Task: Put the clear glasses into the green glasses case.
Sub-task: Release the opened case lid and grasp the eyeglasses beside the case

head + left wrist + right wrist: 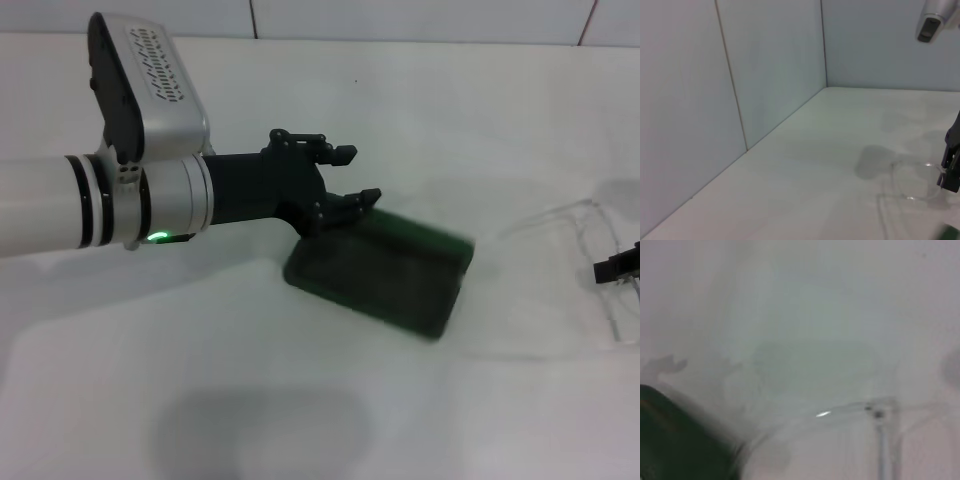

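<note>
The green glasses case lies on the white table in the middle of the head view, its outline smeared; I cannot tell whether the lid is up. My left gripper is open at the case's far left corner, the lower fingertip right at its edge. The clear glasses show faintly at the right, with my right gripper closing on their edge at the frame border. The left wrist view shows the clear glasses beside that right gripper. The right wrist view has the glasses' hinge close up and the case at a corner.
The white table spreads around the case. A tiled wall rises along the table's far side and meets another wall in a corner. A shadow lies on the table near the front.
</note>
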Motion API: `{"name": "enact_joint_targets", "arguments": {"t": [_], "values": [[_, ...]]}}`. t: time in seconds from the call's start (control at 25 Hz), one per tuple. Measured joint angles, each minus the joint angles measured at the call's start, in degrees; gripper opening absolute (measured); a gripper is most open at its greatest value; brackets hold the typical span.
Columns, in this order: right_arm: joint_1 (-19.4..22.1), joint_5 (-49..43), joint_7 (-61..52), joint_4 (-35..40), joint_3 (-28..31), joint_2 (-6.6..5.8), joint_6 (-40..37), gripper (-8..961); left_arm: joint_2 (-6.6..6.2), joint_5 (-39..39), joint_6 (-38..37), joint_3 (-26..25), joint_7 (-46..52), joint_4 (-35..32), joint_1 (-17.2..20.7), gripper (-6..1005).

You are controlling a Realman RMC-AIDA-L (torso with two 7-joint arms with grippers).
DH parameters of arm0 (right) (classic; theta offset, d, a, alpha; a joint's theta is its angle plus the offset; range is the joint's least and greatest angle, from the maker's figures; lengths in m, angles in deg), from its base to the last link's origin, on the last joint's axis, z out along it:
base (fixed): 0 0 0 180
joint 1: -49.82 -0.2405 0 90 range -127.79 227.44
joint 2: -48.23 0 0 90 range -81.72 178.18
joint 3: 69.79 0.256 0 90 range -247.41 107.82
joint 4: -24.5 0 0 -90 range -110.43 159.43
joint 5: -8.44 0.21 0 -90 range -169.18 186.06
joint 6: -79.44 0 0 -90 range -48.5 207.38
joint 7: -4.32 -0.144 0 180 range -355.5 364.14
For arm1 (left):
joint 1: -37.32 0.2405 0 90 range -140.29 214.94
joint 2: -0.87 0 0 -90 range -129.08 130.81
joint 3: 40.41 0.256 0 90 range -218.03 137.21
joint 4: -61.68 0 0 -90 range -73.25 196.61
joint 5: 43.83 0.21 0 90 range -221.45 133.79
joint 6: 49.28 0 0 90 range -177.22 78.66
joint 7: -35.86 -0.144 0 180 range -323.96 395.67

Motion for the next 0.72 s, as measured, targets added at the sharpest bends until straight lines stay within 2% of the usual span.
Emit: {"name": "enact_joint_targets", "arguments": {"t": [0.04, 0.4, 0.72], "values": [[-0.03, -0.02, 0.04, 0.0, -0.07, -0.02, -0.05, 214, 0.01, 0.0, 0.0, 0.02, 0.0, 0.0, -0.02, 545], [0.14, -0.07, 1.48, 0.41, 0.36, -0.06, -1.21, 197, 0.02, -0.22, -0.01, 0.07, 0.03, -0.05, -0.1, 546], [0.0, -0.03, 2.35, 0.58, 0.51, -1.03, -2.65, 156, 0.03, -0.5, -0.09, -0.08, 0.14, -0.06, -0.1, 546]]}}
